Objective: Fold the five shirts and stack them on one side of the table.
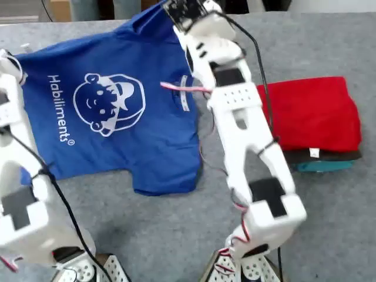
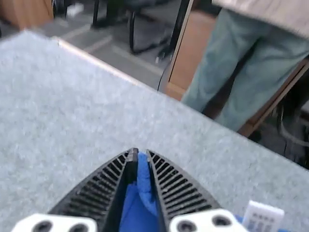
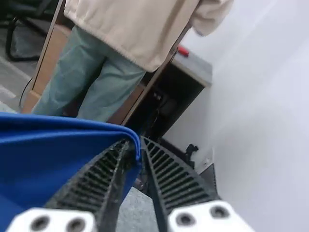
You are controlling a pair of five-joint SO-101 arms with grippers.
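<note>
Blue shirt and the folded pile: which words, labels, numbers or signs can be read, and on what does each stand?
On the blue shirt: one white word with a registered-mark sign, beside a cartoon face; a brand name, so left unquoted.
Its neck label: too small to read.
The white tag on the dark shirt under the red shirt: too small to read.
The white piece in the left wrist view: blurred marks, unreadable.

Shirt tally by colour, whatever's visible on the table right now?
blue shirt: 1, gripped by left claw and right claw
red shirt: 1, top of the stack
black shirt: 1, under the red
teal shirt: 1, bottom of the stack
Total: 4 visible
</note>
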